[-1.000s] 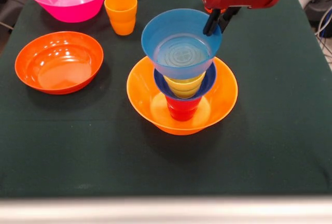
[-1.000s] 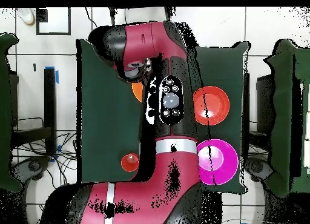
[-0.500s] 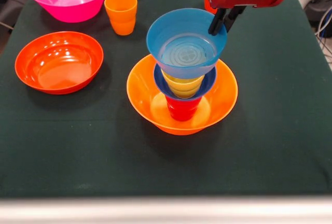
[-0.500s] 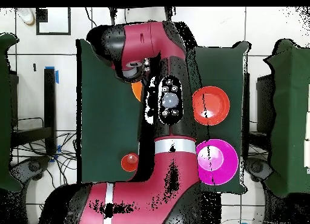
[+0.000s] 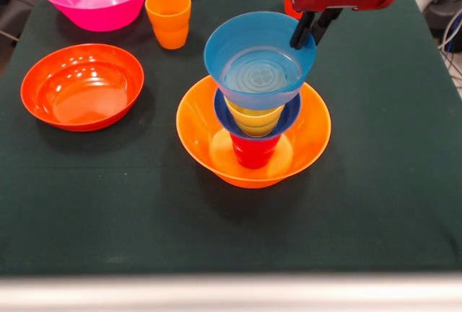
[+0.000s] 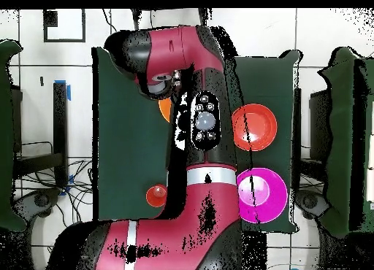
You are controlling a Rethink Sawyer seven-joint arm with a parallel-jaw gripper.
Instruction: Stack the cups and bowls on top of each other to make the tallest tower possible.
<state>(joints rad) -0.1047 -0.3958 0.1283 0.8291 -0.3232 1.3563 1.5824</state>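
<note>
The place looks like a robotics lab or test room rather than a home. A red and black robot arm (image 6: 197, 128) reaches over a table draped in dark green cloth (image 5: 375, 182), which stands on a pale tiled floor (image 6: 321, 33). Loose black cables (image 6: 29, 183) trail over the tiles beside the table, next to a strip of blue tape (image 6: 68, 90). Dark shapes at the table's sides, perhaps chairs or equipment stands (image 6: 340, 136), are too unclear to name.

No readable text, labels, brand names or numbers appear in either view. The cups and bowls carry no markings that can be seen, except a ringed mark on the blue bowl's base.
</note>
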